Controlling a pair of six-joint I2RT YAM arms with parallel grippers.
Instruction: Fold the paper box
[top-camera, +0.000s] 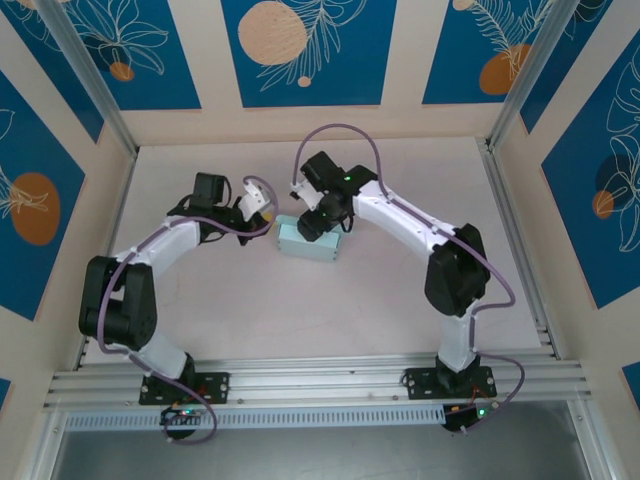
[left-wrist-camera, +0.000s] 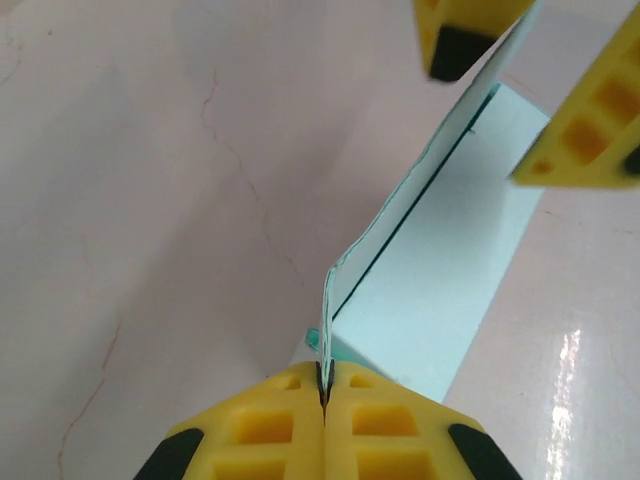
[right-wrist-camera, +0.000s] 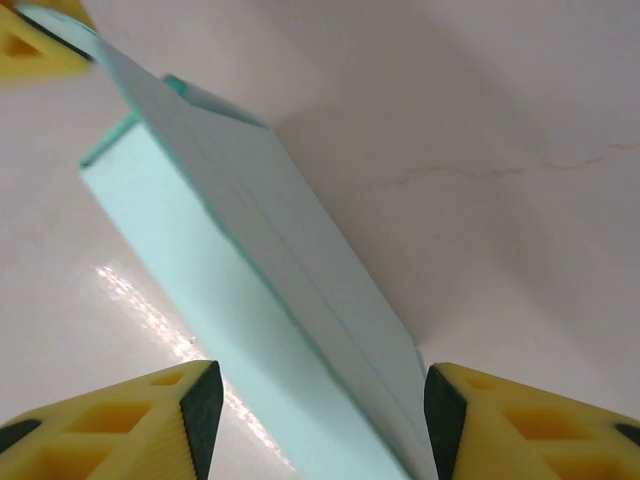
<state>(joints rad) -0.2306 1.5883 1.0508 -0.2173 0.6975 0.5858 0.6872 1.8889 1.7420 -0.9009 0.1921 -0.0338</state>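
The paper box (top-camera: 308, 243) is a small pale aqua-blue box lying mid-table between the two arms. My left gripper (top-camera: 268, 215) is at its left end, shut on the thin edge of an upright flap (left-wrist-camera: 400, 215), and the yellow pads (left-wrist-camera: 270, 430) meet around the card. My right gripper (top-camera: 325, 225) hangs over the box's right part. It is open, with one finger on each side of the raised flap (right-wrist-camera: 300, 250) and a gap to each pad (right-wrist-camera: 205, 405). The box's flat panel (right-wrist-camera: 190, 260) lies below. A yellow left fingertip (right-wrist-camera: 35, 45) shows at the flap's far end.
The pale pink tabletop (top-camera: 400, 320) surrounds the box. Aluminium rails (top-camera: 320, 380) run along the near edge by the arm bases. Blue patterned wall panels (top-camera: 300, 50) close in the back and sides.
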